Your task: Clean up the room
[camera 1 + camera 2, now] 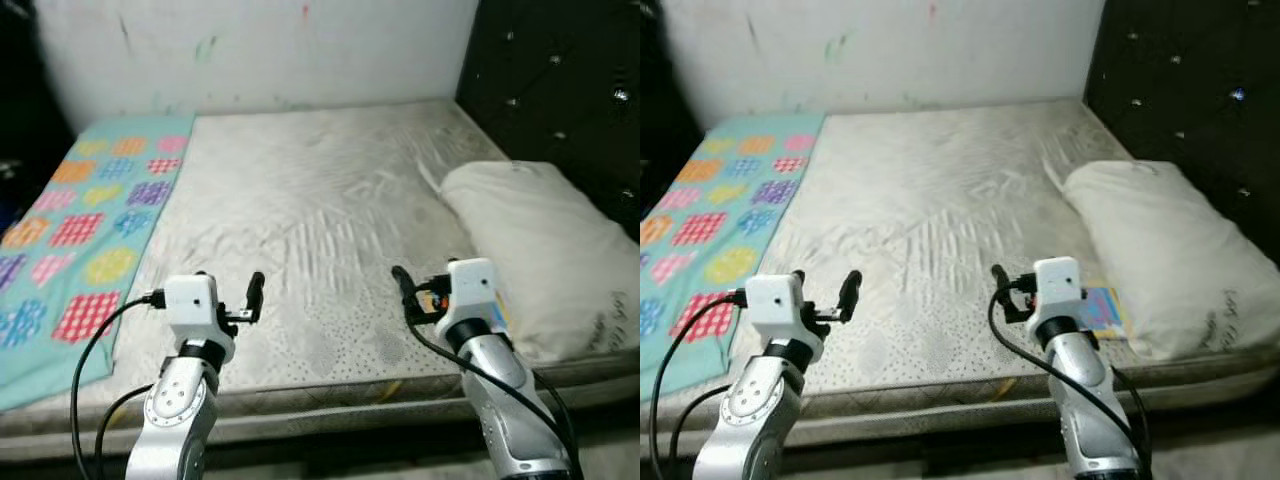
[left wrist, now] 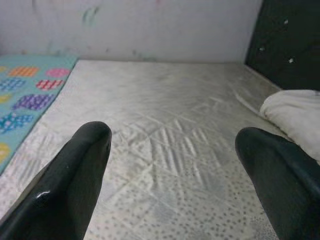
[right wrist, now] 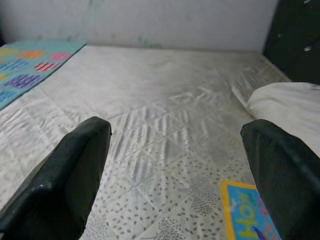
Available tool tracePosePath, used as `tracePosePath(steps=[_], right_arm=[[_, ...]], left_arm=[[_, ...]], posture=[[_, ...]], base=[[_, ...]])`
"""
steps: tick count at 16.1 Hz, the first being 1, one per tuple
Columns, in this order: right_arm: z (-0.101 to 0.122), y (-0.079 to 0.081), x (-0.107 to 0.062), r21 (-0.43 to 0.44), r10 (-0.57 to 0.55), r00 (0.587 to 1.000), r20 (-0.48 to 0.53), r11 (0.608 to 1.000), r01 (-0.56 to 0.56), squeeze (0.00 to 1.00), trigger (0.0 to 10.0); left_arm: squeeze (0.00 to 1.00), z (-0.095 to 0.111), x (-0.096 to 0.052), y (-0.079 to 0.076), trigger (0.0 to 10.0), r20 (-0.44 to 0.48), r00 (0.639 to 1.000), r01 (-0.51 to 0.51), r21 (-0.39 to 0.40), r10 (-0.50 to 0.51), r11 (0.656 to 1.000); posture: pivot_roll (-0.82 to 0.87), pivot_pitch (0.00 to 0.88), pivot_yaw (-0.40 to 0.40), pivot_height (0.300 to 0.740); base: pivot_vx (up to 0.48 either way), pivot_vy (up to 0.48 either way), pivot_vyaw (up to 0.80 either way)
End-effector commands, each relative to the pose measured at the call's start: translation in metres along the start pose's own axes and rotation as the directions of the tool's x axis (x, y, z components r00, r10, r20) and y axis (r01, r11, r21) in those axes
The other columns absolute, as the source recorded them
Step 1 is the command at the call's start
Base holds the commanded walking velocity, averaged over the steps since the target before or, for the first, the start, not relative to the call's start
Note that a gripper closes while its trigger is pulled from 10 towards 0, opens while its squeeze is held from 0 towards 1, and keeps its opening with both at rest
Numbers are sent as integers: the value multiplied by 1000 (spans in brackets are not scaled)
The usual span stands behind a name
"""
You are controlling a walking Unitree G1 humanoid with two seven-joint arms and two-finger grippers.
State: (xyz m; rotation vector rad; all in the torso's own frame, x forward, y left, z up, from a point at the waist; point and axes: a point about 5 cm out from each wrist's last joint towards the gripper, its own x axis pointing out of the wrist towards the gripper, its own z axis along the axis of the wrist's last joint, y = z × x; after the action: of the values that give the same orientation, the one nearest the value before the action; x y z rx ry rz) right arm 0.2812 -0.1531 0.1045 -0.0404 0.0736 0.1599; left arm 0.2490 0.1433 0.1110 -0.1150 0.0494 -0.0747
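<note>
Bare mattress mostly open, pillow at right edge, blanket left, left gripper and right gripper released near front edge.

Bed layout around the two hands

Left hand has the patchwork-print teal blanket on its left; right hand has the cream pillow on its right, both on the grey quilted mattress.

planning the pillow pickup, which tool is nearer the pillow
Right. The right tool hovers over the mattress just beside the pillow; the left tool is across the bed, near the blanket.
</note>
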Motion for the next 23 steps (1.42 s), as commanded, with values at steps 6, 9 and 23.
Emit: tracePosePath(steps=[6, 9, 23], right_arm=[[13, -5, -1, -19, -103, 988, 116, 994, 106, 0, 10000], [12, -6, 0, -26, -115, 986, 122, 993, 119, 0, 10000], [10, 4, -1, -35, -66, 989, 132, 997, 71, 0, 10000]], left_arm=[[0, -4, -2, 17, 10000, -19, 998, -57, 15, 57, 998], [0, -4, -2, 17, 10000, -20, 998, -58, 17, 58, 998], [0, 0, -4, 13, 10000, 13, 1000, 12, -9, -12, 1000]], posture=[[-101, 0, 24, 740], [-101, 0, 24, 740], [-104, 0, 26, 740]], base=[[0, 480, 0], [0, 480, 0], [40, 137, 0]])
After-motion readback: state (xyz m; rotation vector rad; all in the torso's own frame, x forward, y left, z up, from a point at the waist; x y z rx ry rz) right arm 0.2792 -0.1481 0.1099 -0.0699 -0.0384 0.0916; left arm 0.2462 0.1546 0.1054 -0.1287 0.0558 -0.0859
